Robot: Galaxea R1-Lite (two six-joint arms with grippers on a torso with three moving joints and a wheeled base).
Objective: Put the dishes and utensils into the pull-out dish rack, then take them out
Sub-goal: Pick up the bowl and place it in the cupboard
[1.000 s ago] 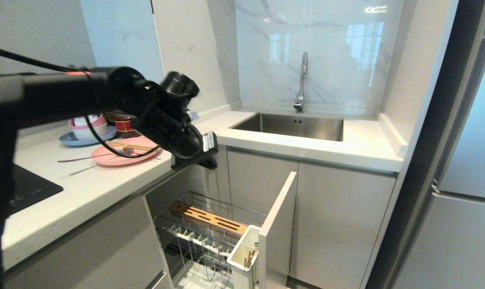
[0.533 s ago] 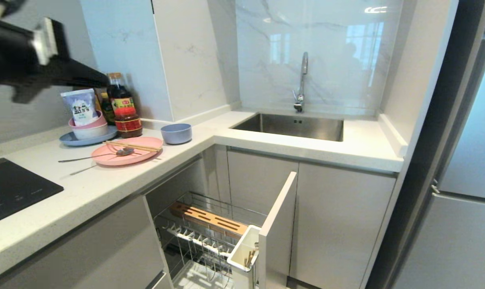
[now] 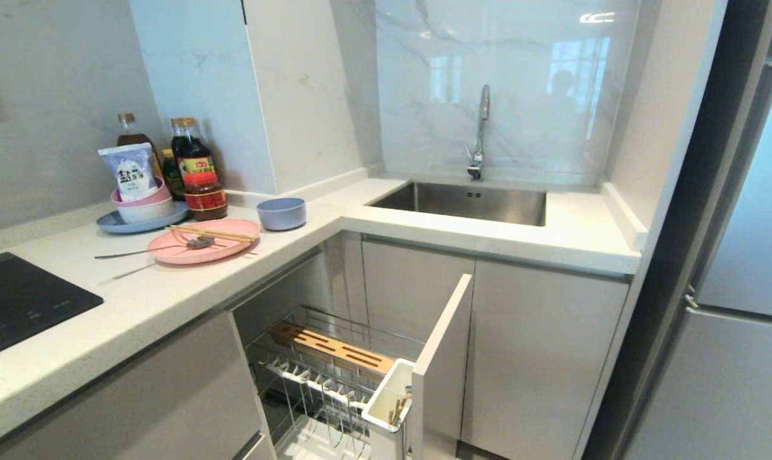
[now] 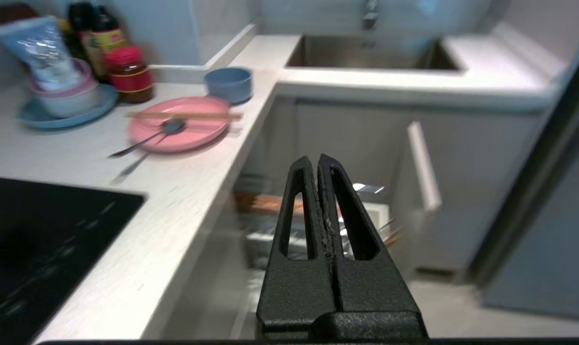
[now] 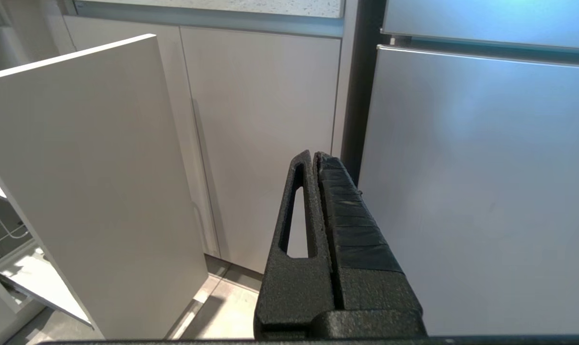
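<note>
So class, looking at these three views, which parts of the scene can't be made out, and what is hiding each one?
- Pull-out dish rack: head view, lower part cut off by the picture's bottom edge.
- Cutlery cup: head view, contents too small to identify.
- Same rack, left wrist view: blurred, partly behind the left gripper, fingers shut.
- Right gripper: absent from the head view.

The pull-out dish rack (image 3: 335,377) stands open from above, its front panel (image 3: 440,358) blocking the right.

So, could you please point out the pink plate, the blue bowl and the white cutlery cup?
pink plate (image 3: 223,250), head view, bare front rim.
blue bowl (image 3: 281,216), head view, outer wall.
white cutlery cup (image 3: 382,395), head view, near rim.
</note>
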